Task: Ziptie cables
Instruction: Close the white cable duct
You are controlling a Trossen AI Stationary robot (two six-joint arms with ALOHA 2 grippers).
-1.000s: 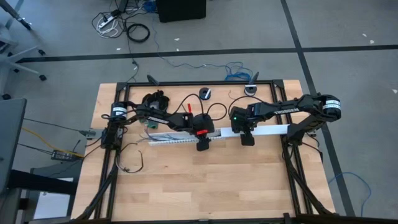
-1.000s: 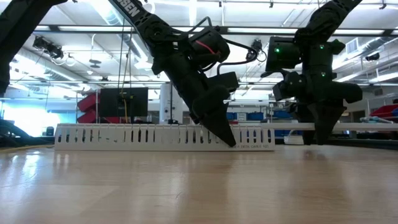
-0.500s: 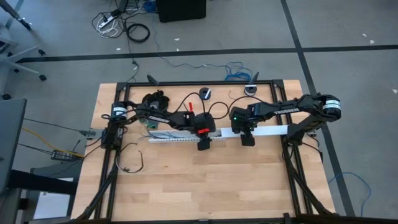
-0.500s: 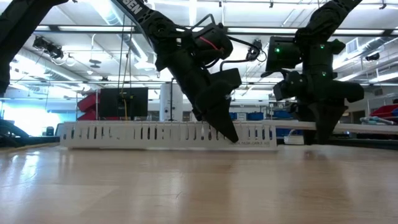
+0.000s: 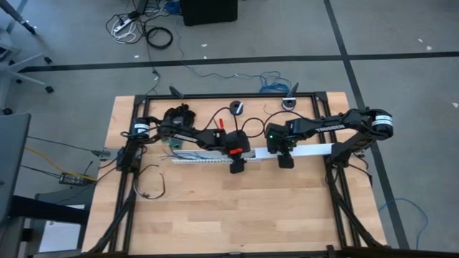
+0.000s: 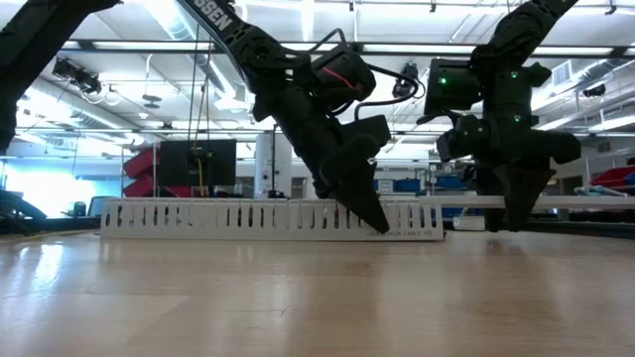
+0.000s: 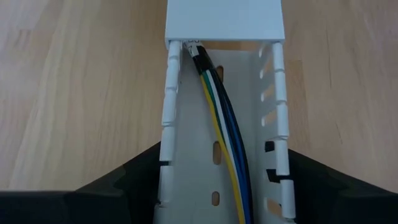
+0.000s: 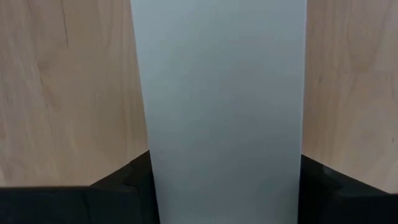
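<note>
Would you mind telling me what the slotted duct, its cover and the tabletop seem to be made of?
The slotted duct looks like white moulded plastic: matte, with thin, evenly cut side teeth. Its cover seems the same plastic, smooth and plain. The tabletop looks like light wood or a wood-look laminate, with visible grain and a slight sheen.

You get even, fairly bright light from ceiling strips in the low view, which glare white and leave the arms as dark silhouettes. The table blurs close to the lens. From above, shadows fall soft and short; wrist views stay sharp.
</note>
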